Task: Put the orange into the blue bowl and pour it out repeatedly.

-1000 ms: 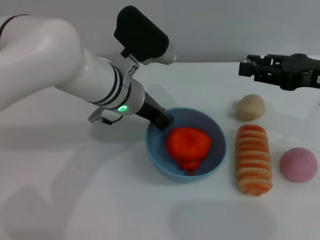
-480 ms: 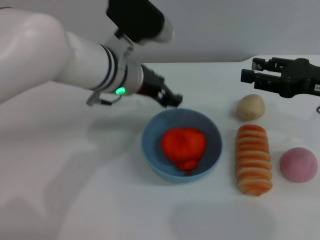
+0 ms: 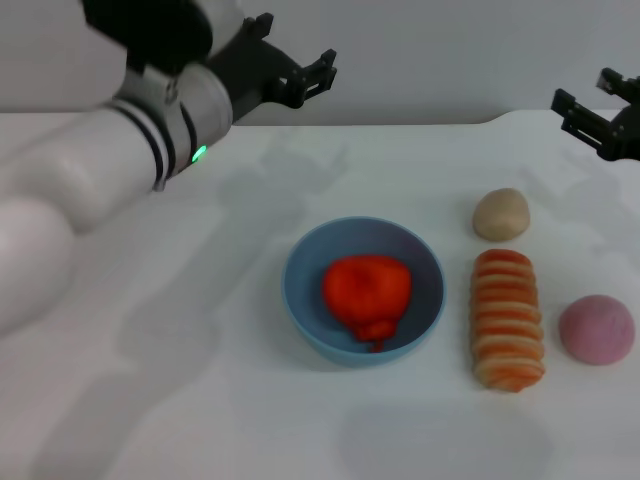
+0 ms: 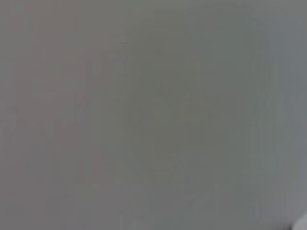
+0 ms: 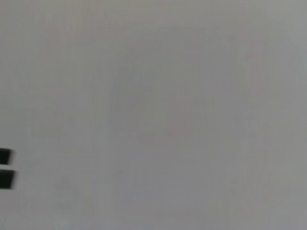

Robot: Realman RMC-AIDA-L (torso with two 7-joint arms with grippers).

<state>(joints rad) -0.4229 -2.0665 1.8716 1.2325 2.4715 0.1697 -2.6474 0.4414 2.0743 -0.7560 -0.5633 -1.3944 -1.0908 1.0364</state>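
The orange [image 3: 367, 288], bright red-orange and bumpy, lies inside the blue bowl [image 3: 304, 276], which stands upright at the middle of the white table. High above the table's far side, up and to the left of the bowl, my left gripper [image 3: 314, 79] is open and holds nothing. At the far right edge, well clear of the bowl, my right gripper [image 3: 583, 104] hangs open and empty. Both wrist views show only blank grey surface.
Right of the bowl lie a long orange-striped bread loaf [image 3: 507, 318], a small beige bun [image 3: 500, 213] behind it, and a smooth pink ball [image 3: 596, 329] at the far right. The table's back edge meets a grey wall.
My left gripper has let go of the bowl's rim and risen up and back to the left. The bowl settled upright with the orange inside. My right gripper has drawn back to the right.
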